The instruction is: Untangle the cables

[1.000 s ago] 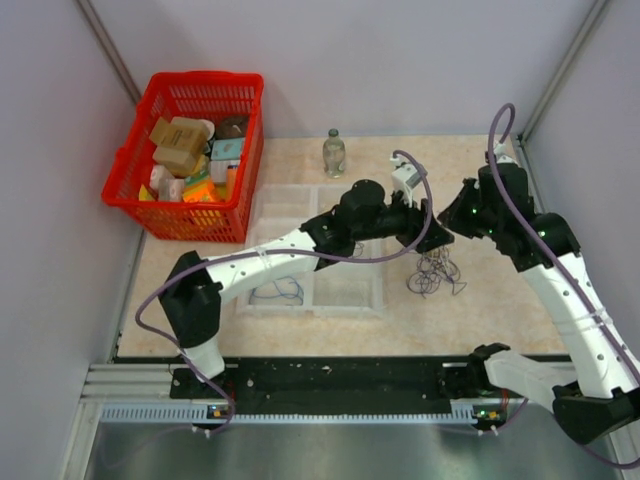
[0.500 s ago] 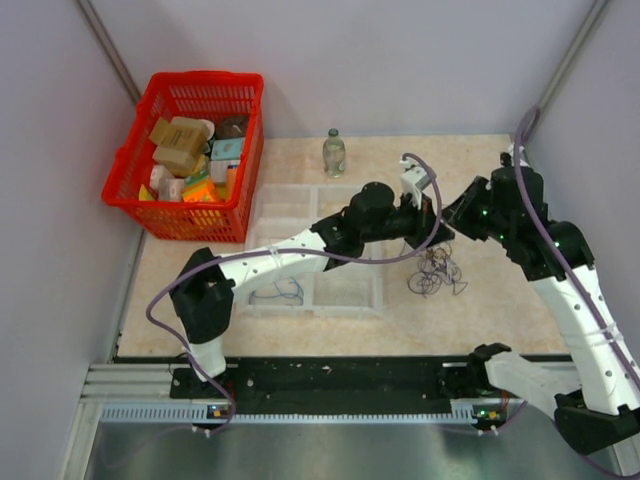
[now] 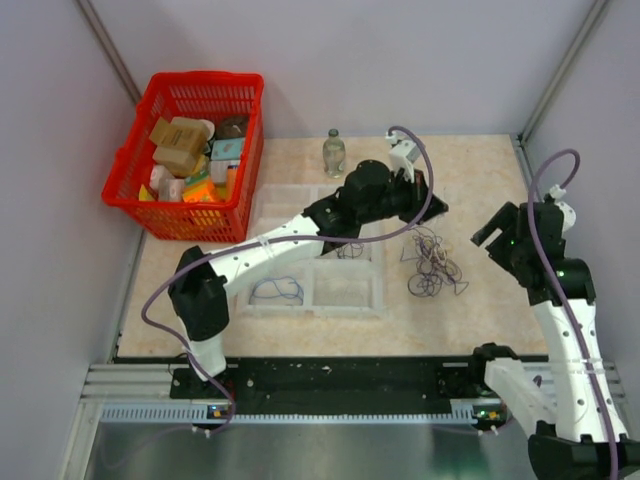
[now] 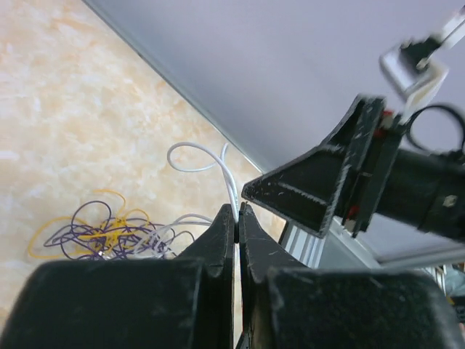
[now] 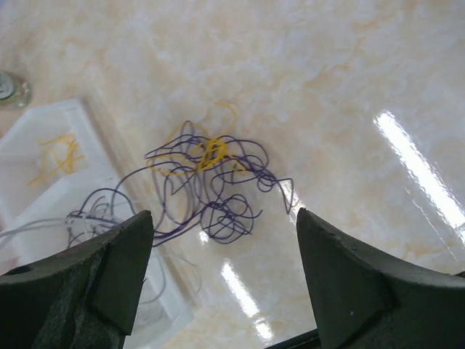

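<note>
The cables (image 3: 432,268) lie in a loose tangle on the beige tabletop: mostly dark purple loops, with yellow and white strands. My left gripper (image 3: 437,210) hovers just behind the bunch. In its wrist view the left gripper (image 4: 237,211) is shut on a white strand (image 4: 197,150) that rises from the purple and yellow bunch (image 4: 109,233). My right gripper (image 3: 488,236) stands to the right of the tangle, apart from it. Seen from the right wrist, the right gripper (image 5: 224,214) is open with nothing between its fingers, and the cables (image 5: 211,182) lie on the table beyond.
A clear compartment tray (image 3: 380,292) sits left of the tangle, with a blue wire (image 3: 277,290) and a yellow strand (image 5: 58,156) in it. A red basket (image 3: 205,78) of boxes stands back left. A glass bottle (image 3: 334,152) stands by the back wall.
My right gripper has opened and pulled back to the right, away from the bunch. My left gripper has shut on the white strand and drawn it up and toward the back.
</note>
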Robot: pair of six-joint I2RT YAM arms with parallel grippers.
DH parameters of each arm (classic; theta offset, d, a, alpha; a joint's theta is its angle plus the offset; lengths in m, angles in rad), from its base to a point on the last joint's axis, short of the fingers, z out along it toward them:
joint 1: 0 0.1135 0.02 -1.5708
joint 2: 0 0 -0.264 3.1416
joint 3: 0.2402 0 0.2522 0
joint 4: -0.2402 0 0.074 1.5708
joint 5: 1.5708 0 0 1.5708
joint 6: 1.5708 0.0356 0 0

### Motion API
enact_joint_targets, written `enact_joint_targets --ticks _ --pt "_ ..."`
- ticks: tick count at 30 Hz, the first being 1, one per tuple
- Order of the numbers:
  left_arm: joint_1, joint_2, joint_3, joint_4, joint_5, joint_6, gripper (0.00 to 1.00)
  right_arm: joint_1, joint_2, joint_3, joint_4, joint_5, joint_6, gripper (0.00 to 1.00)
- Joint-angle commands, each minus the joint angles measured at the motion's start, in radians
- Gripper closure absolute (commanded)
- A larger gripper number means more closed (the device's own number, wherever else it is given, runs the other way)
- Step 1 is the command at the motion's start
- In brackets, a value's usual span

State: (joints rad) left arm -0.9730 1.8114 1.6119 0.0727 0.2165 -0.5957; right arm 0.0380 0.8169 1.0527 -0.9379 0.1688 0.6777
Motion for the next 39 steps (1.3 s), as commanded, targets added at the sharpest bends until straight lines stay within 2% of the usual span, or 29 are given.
enact_joint_targets --ticks 1,5,8,12,13,16,19,22,26,27,29,30,35,39 --pt "0.028 0.02 0.065 -0.022 -0.019 -0.044 1.0 -0.062 0.039 -0.088 0.013 0.091 0.019 0.15" --pt "0.031 0.023 0.085 -0.037 -0.008 -0.047 1.0 -0.193 0.059 -0.259 0.183 -0.283 0.055 0.16" --pt "0.033 0.019 0.091 -0.019 0.02 -0.058 1.0 -0.286 0.123 -0.382 0.335 -0.522 0.062 0.21" --pt "0.031 0.019 0.117 -0.002 0.072 -0.076 1.0 -0.293 0.177 -0.485 0.535 -0.779 0.107 0.26" --pt "0.031 0.02 0.126 0.002 0.084 -0.081 1.0 -0.291 0.186 -0.5 0.551 -0.79 0.115 0.29" --pt "0.03 0.023 0.166 0.009 0.132 -0.107 1.0 -0.28 0.186 -0.546 0.579 -0.766 0.129 0.3" --pt "0.023 0.014 0.203 0.018 0.21 -0.137 1.0 -0.28 0.194 -0.612 0.721 -0.762 0.198 0.37" --pt "0.017 -0.027 0.206 0.027 0.268 -0.161 1.0 -0.279 0.226 -0.677 0.923 -0.793 0.322 0.53" --pt "0.0 -0.087 0.206 0.036 0.3 -0.157 1.0 -0.268 0.295 -0.686 1.082 -0.787 0.425 0.55" --pt "-0.001 -0.098 0.209 0.05 0.313 -0.164 1.0 -0.265 0.313 -0.678 1.094 -0.779 0.43 0.69" --pt "-0.001 -0.11 0.23 0.05 0.334 -0.165 1.0 -0.263 0.327 -0.669 1.084 -0.74 0.436 0.9" --pt "-0.003 -0.113 0.25 0.039 0.337 -0.164 1.0 -0.263 0.332 -0.659 1.05 -0.698 0.428 0.94" --pt "-0.007 -0.158 0.344 -0.036 0.354 -0.115 1.0 -0.27 0.352 -0.623 0.941 -0.553 0.395 1.0" --pt "-0.029 -0.222 0.488 -0.258 0.264 0.098 1.0 -0.282 0.369 -0.571 0.849 -0.463 0.347 1.0"
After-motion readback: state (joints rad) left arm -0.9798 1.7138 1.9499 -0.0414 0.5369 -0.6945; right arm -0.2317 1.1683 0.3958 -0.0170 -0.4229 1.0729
